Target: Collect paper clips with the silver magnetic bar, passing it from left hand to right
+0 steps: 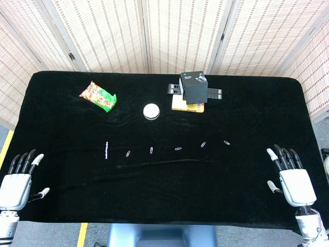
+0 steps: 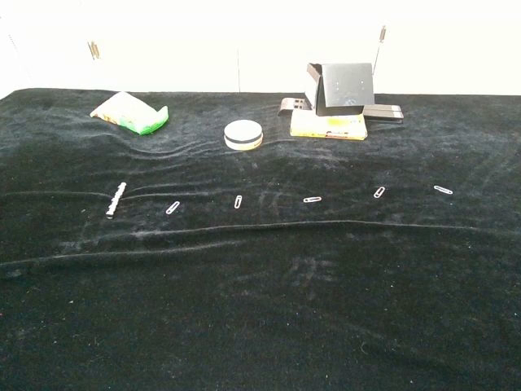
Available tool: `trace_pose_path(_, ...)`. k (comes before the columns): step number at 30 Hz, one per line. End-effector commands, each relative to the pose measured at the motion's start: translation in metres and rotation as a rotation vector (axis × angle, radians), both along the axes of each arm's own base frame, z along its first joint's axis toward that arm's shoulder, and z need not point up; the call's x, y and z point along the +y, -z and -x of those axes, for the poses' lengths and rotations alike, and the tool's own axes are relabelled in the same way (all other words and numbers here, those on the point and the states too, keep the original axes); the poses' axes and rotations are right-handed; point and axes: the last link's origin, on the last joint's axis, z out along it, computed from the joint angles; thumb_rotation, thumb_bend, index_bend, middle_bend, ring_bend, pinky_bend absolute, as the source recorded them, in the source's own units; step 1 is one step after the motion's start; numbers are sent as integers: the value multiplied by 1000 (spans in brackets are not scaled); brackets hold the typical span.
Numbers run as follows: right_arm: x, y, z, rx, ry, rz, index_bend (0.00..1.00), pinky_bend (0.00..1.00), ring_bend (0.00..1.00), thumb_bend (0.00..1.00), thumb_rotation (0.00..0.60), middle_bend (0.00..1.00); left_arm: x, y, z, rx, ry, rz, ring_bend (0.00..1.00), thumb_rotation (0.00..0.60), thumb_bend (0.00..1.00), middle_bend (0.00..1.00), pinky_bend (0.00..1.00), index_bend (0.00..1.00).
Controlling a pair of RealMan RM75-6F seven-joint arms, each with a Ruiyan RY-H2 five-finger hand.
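Both hands lay empty with fingers spread, the left hand (image 1: 18, 181) and right hand (image 1: 291, 177) at the counter's (image 1: 61, 170) near corners. The magnetic bar (image 1: 106, 149) lay left of a row of paper clips (image 1: 178, 148), untouched

From my head camera I see my left hand (image 1: 19, 181) as a pale grey-white shell over the palm, with slim black fingers, only the one nearest the thumb ending in a white tip, and a black thumb capped white. My right hand (image 1: 290, 177) is built the same. Below each palm sits a white wrist cuff; the left one carries a small dark round mark. My chest camera shows neither hand.
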Motion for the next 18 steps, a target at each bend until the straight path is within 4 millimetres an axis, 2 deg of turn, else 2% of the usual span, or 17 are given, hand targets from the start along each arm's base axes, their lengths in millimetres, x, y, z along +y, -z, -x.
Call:
trace_pose_path(1, 0, 0, 0, 0, 0, -1, 0, 0, 0, 262, 600, 0, 0, 0, 0, 0, -1, 1, 0, 600, 111, 0, 0, 0)
trace_pose_path(8, 3, -4, -2, -10, -15, 19, 0, 0, 0, 262, 600, 0, 1, 3, -4, -3, 28, 21, 0, 600, 112, 0, 0, 0)
trace_pose_path(10, 7, -9, -3, -27, -27, 33, 0, 0, 0, 262, 600, 0, 6, 5, -7, -6, 62, 38, 9, 600, 115, 3, 28, 0)
trace_pose_path(11, 9, -11, -4, -39, -35, 38, 0, 0, 0, 262, 600, 0, 9, 6, -8, -4, 72, 52, 34, 600, 116, 18, 81, 0)
trace_pose_path(12, 11, -15, -6, -52, -50, 47, 0, 0, 0, 262, 600, 0, 16, 7, -10, -2, 88, 73, 107, 600, 117, 67, 199, 0)
trace_pose_path(13, 13, -17, -7, -58, -62, 56, 0, 0, 0, 262, 600, 0, 23, 8, -12, -6, 103, 92, 214, 600, 126, 148, 332, 0)
trace_pose_path(14, 13, -20, -8, -62, -74, 66, 0, 0, 0, 261, 600, 0, 30, 9, -15, -15, 116, 116, 300, 600, 144, 218, 424, 1)
trace_pose_path(15, 14, -22, -9, -68, -88, 79, 0, 0, 0, 261, 600, 0, 39, 11, -18, -28, 129, 155, 456, 600, 201, 360, 569, 21)
trace_pose_path(16, 14, -24, -9, -73, -95, 89, 0, 0, 0, 261, 600, 0, 46, 13, -21, -33, 139, 187, 564, 600, 263, 468, 656, 51)
trace_pose_path(18, 14, -28, -9, -78, -104, 109, 0, 0, 0, 262, 600, 0, 61, 18, -30, -35, 166, 256, 685, 600, 352, 608, 752, 118)
